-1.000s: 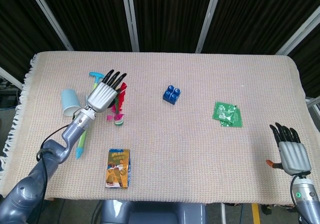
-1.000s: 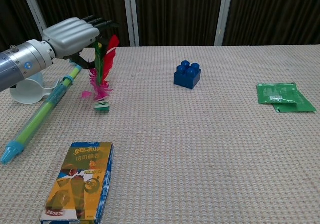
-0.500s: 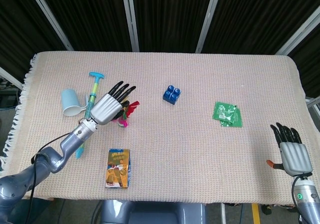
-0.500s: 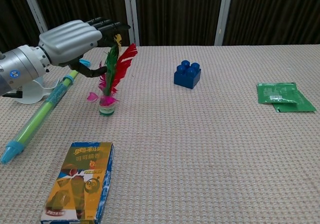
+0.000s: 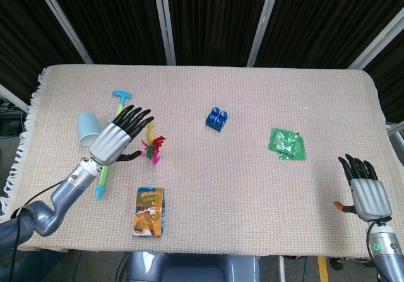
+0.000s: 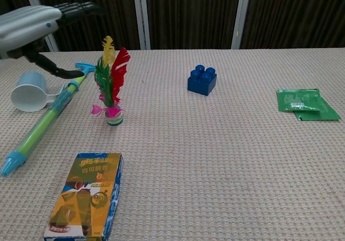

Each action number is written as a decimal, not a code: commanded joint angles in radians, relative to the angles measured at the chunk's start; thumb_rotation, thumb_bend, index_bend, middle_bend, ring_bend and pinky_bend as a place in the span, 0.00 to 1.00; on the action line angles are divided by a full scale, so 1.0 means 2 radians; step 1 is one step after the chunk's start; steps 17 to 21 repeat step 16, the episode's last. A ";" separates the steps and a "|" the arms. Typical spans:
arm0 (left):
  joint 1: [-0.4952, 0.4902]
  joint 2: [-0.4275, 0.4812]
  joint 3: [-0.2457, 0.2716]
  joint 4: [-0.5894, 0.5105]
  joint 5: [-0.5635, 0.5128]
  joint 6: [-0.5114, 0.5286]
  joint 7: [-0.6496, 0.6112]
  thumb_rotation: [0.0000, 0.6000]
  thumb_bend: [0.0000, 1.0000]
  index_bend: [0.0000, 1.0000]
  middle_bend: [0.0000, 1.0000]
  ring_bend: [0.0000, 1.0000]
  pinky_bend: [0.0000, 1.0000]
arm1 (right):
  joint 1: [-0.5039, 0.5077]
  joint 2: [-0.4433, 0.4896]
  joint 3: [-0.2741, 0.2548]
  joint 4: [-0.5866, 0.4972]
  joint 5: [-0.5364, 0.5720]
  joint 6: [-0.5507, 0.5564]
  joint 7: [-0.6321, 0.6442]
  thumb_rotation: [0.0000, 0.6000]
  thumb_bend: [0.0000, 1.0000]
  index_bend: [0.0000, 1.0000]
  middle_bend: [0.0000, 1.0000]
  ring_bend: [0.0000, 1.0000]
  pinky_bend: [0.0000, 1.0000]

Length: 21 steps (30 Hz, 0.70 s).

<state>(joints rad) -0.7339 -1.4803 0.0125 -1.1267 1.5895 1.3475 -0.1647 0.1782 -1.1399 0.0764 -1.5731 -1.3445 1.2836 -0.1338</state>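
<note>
Head view from above: cloth-covered table (image 5: 208, 187) with a feather shuttlecock (image 5: 153, 149) as the landmark, standing upright on its base, feathers up. Just left of the shuttlecock and lifted clear of it, left hand (image 5: 113, 142), fingers (image 5: 134, 116) spread apart, thumb reaching toward the feathers without touching, nothing held. Further left of the shuttlecock, a long toy syringe (image 5: 108, 152) lying flat, and beyond that a pale blue cup (image 5: 88, 128) on its side. Below the shuttlecock, toward the table's near edge, a flat snack box (image 5: 149, 211). Right of the shuttlecock, a blue building block (image 5: 216, 118); well beyond that, a green packet (image 5: 288, 144). Far right of the shuttlecock, at the near corner, right hand (image 5: 364, 188), fingers straight and slightly parted, empty.

Chest view: same shuttlecock (image 6: 109, 90) upright with red, green and yellow feathers, left hand (image 6: 29, 25) raised above and to its left.

Likely risk: shuttlecock balanced on a small base, so a brush from the nearby thumb or a sweep of the forearm could probably tip it over, or knock the syringe and set the cup rolling.
</note>
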 commanded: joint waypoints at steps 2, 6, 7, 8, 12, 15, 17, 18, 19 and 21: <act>0.088 0.121 0.022 -0.192 -0.122 -0.029 0.105 1.00 0.20 0.00 0.00 0.00 0.00 | 0.000 -0.004 0.012 -0.001 0.003 0.020 -0.017 1.00 0.01 0.00 0.00 0.00 0.00; 0.155 0.132 0.030 -0.262 -0.185 0.025 0.167 1.00 0.20 0.00 0.00 0.00 0.00 | -0.004 -0.011 0.023 0.004 0.021 0.036 -0.039 1.00 0.01 0.00 0.00 0.00 0.00; 0.171 0.133 0.036 -0.272 -0.195 0.038 0.185 1.00 0.20 0.00 0.00 0.00 0.00 | -0.004 -0.011 0.026 0.004 0.029 0.034 -0.041 1.00 0.01 0.00 0.00 0.00 0.00; 0.181 0.136 0.038 -0.282 -0.202 0.047 0.195 1.00 0.20 0.00 0.00 0.00 0.00 | -0.004 -0.010 0.028 0.004 0.035 0.031 -0.042 1.00 0.01 0.00 0.00 0.00 0.00; 0.216 0.138 0.043 -0.300 -0.206 0.081 0.221 1.00 0.20 0.00 0.00 0.00 0.00 | 0.000 -0.005 0.028 0.001 0.044 0.017 -0.038 1.00 0.01 0.00 0.00 0.00 0.00; 0.229 0.134 0.040 -0.294 -0.194 0.084 0.202 1.00 0.20 0.00 0.00 0.00 0.00 | 0.000 -0.003 0.021 -0.002 0.038 0.011 -0.035 1.00 0.01 0.00 0.00 0.00 0.00; 0.229 0.135 0.039 -0.290 -0.190 0.082 0.202 1.00 0.20 0.00 0.00 0.00 0.00 | 0.000 -0.001 0.019 -0.004 0.037 0.009 -0.036 1.00 0.01 0.00 0.00 0.00 0.00; 0.229 0.135 0.039 -0.290 -0.190 0.082 0.202 1.00 0.20 0.00 0.00 0.00 0.00 | 0.000 -0.001 0.019 -0.004 0.037 0.009 -0.036 1.00 0.01 0.00 0.00 0.00 0.00; 0.229 0.135 0.039 -0.290 -0.190 0.082 0.202 1.00 0.20 0.00 0.00 0.00 0.00 | 0.000 -0.001 0.019 -0.004 0.037 0.009 -0.036 1.00 0.01 0.00 0.00 0.00 0.00; 0.229 0.135 0.039 -0.290 -0.190 0.082 0.202 1.00 0.20 0.00 0.00 0.00 0.00 | 0.000 -0.001 0.019 -0.004 0.037 0.009 -0.036 1.00 0.01 0.00 0.00 0.00 0.00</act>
